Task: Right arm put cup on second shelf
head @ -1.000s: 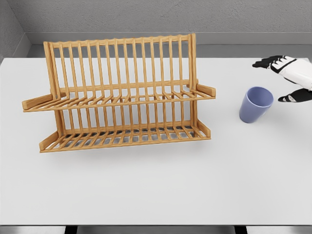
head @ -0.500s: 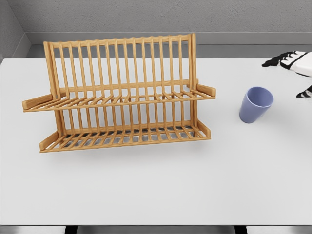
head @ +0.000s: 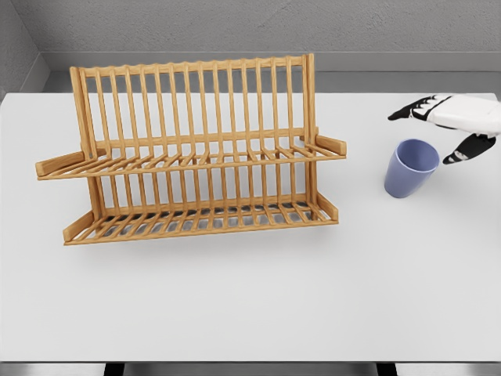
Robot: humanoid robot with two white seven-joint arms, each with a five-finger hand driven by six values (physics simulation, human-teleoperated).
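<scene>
The right robot hand (head: 438, 125) comes in from the right edge and hovers with its black-tipped fingers (head: 401, 113) spread wide and the thumb (head: 457, 154) held apart from them, holding nothing. Just below and slightly to its left stands the blue cup (head: 411, 168) on the white counter (head: 250, 298), upright or leaning a touch, mouth up. The thumb tip sits just beside the cup's rim on the right; whether it touches I cannot tell, though it looks clear.

The cup looks like a small, smooth tumbler without a handle, tapering toward its base. I would judge it light and stiff, easy to knock over with a stray finger, and probably slick on its walls. Because it narrows downward, a grip low on the body might slide; a hold around the upper half, fingers on the far side and thumb on the near side just under the rim, seems the safest bet.

Well off to the left of the robot hand stands the wooden dish rack (head: 192, 157), with two slatted tiers. The upper tier (head: 188, 163) looks like the target; its slats have gaps, so the cup's narrow base will need setting down squarely.

The left arm does not show.
</scene>
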